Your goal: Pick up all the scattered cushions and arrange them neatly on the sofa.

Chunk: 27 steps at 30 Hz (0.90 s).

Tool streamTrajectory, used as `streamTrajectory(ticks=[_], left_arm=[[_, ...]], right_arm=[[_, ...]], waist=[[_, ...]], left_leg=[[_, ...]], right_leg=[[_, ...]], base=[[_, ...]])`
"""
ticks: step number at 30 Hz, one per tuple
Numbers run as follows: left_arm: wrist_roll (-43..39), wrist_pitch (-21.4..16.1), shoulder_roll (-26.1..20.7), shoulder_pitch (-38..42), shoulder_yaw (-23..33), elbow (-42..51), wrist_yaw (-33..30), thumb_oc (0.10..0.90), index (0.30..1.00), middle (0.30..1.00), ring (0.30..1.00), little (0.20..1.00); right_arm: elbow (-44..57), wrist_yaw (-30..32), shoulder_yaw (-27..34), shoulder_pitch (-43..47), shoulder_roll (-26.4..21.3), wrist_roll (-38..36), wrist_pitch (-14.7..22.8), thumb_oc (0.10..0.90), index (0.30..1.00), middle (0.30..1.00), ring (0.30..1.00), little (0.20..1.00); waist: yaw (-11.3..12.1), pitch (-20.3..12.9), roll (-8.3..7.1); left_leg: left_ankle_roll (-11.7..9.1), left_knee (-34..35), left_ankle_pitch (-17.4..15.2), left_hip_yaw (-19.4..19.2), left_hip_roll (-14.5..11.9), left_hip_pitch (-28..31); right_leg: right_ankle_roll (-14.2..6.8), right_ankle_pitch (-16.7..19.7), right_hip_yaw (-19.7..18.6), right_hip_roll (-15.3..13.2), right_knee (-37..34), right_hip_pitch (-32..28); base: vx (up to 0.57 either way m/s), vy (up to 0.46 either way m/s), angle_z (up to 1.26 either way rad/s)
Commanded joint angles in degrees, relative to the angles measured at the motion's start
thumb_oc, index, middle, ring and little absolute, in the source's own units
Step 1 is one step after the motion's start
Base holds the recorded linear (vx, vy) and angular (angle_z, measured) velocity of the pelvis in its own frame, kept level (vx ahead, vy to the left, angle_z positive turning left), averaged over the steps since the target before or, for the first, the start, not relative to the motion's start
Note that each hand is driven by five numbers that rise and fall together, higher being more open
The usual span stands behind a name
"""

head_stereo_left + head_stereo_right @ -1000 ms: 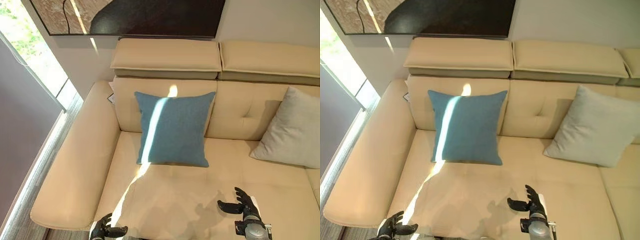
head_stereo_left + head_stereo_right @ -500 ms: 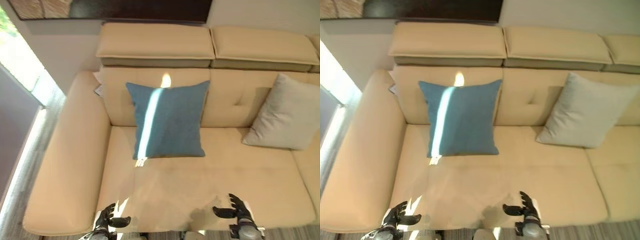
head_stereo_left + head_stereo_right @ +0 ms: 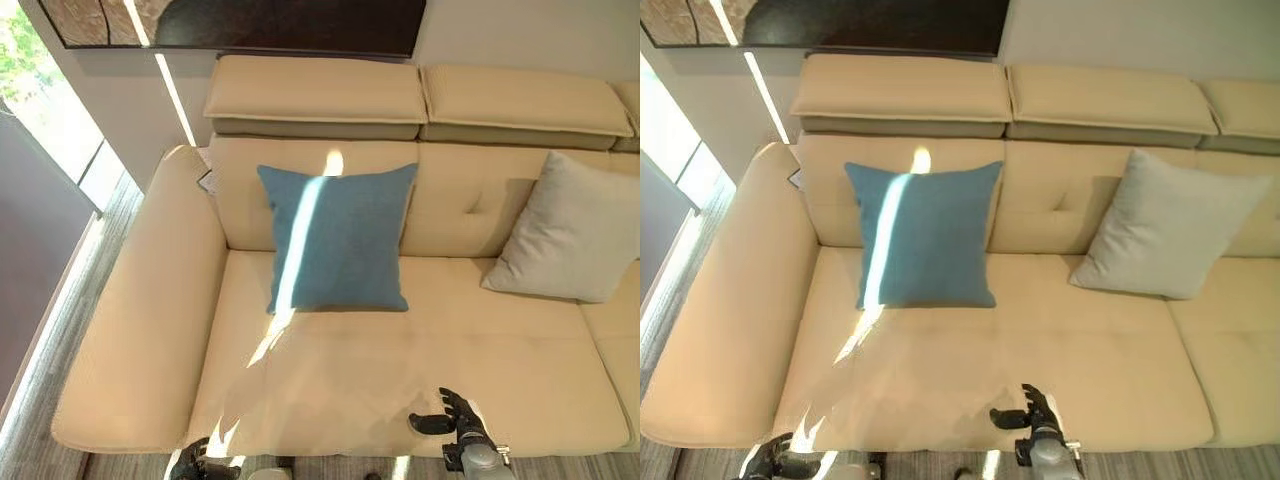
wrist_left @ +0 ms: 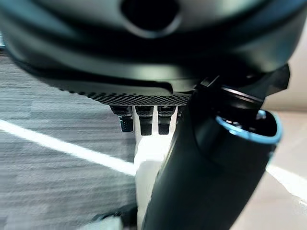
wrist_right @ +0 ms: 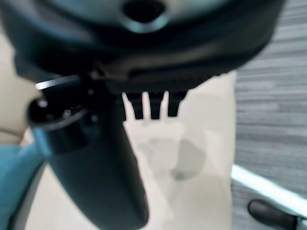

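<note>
Cream leather sofa (image 3: pixel 330 380) spans the scene beneath a dark framed picture (image 3: pixel 250 20), with a window (image 3: pixel 40 90) at the robot's left and grey striped floor along the seat's front edge.

Cushions: a blue cushion (image 3: pixel 338 238) stands upright against the backrest of the left seat, a strip of sunlight across it. A light grey cushion (image 3: pixel 575 232) leans against the backrest further right. Both already sit on the sofa; no cushion is visible on the floor.

Hands: the right robot hand (image 3: pixel 448 415) hovers low over the front edge of the seat, fingers relaxed and spread, thumb apart, holding nothing. The left robot hand (image 3: pixel 775 460) sits at the front left corner, apparently also loose and empty, though it is largely cut off.

Relation: both cushions lie well ahead of the hands, toward the backrest. The right robot hand is the nearer to either; the blue cushion lies ahead and slightly left of it, the grey one ahead and right.
</note>
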State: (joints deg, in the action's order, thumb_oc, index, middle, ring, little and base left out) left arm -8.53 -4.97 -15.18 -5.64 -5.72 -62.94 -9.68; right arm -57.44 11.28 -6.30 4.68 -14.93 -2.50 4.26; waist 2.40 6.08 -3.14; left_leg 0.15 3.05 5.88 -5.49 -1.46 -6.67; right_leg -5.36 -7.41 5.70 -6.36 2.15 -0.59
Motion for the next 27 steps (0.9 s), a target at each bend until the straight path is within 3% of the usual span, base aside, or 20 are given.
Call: streamTrajectory(ticks=[1, 5, 11, 14, 22, 27], left_arm=[[-0.65, -1.82, -0.70, 4.10, 1.91, -0.33, -2.04, 0.800, 0.900, 0.900, 0.900, 0.900], [-0.44, -1.75, -0.34, 5.96, 0.16, 0.76, -2.32, 0.800, 0.900, 0.900, 0.900, 0.900], [0.64, -1.18, 1.41, 4.78, -0.05, -2.34, -1.72, 0.800, 0.900, 0.900, 0.900, 0.900], [0.89, -1.05, 1.92, 4.46, -0.34, -2.86, -1.57, 0.800, 0.900, 0.900, 0.900, 0.900], [1.91, -0.57, 1.32, 5.07, -0.49, -4.68, -2.23, 0.800, 0.900, 0.900, 0.900, 0.900], [2.17, -0.49, 0.74, 4.82, 0.07, -5.48, -2.42, 0.800, 0.900, 0.900, 0.900, 0.900]], right_arm=[[5.30, 1.69, 0.99, -1.52, -3.31, -0.33, 1.69, 0.800, 0.900, 0.900, 0.900, 0.900], [5.05, 2.71, 1.55, -2.18, -3.84, -1.06, 1.90, 0.800, 0.900, 0.900, 0.900, 0.900], [2.78, 2.92, 2.09, -3.10, -3.91, -1.01, 1.97, 0.800, 0.900, 0.900, 0.900, 0.900], [0.74, 2.66, 1.83, -3.40, -3.55, -1.04, 1.96, 0.800, 0.900, 0.900, 0.900, 0.900], [-5.47, 2.57, 0.96, -2.41, -2.00, -1.36, 1.21, 0.800, 0.900, 0.900, 0.900, 0.900], [-6.41, 2.37, 1.30, -2.57, -1.62, -1.93, 0.94, 0.800, 0.900, 0.900, 0.900, 0.900]], waist=[[-0.42, -0.84, -1.34], [-1.19, 1.72, -0.97], [-2.71, 0.52, -1.64], [-3.49, -0.64, -1.13], [-3.41, -1.95, -0.48], [-3.40, -2.65, -0.39]], left_leg=[[-1.44, -5.24, -6.14, 6.34, 1.89, -3.07], [-3.54, -7.68, -3.39, 7.42, 1.72, -7.49], [-3.00, -10.44, -8.87, 8.79, 3.31, -2.74], [-2.90, -8.02, -9.43, 9.40, 3.25, -0.09], [-1.96, 1.27, -6.99, 9.30, 2.68, 4.44], [-1.87, 1.95, -6.90, 8.57, 2.80, 5.41]], right_leg=[[-1.44, 2.15, -1.54, 2.59, -0.01, 0.75], [0.12, 2.51, 0.91, 3.62, -0.60, 1.72], [0.47, 5.44, 2.04, 2.64, -2.70, 2.95], [0.19, 6.43, 1.63, 3.51, -5.29, 2.55], [-0.86, 7.45, 0.78, 4.42, -6.19, 1.33], [-1.14, 7.03, 0.84, 4.21, -5.67, 0.84]], base=[[-0.19, -0.187, 0.19], [-0.26, -0.165, 0.55], [-0.12, -0.029, 0.23], [-0.02, 0.039, -0.06], [0.01, 0.063, 0.07], [0.02, 0.047, -0.06]])
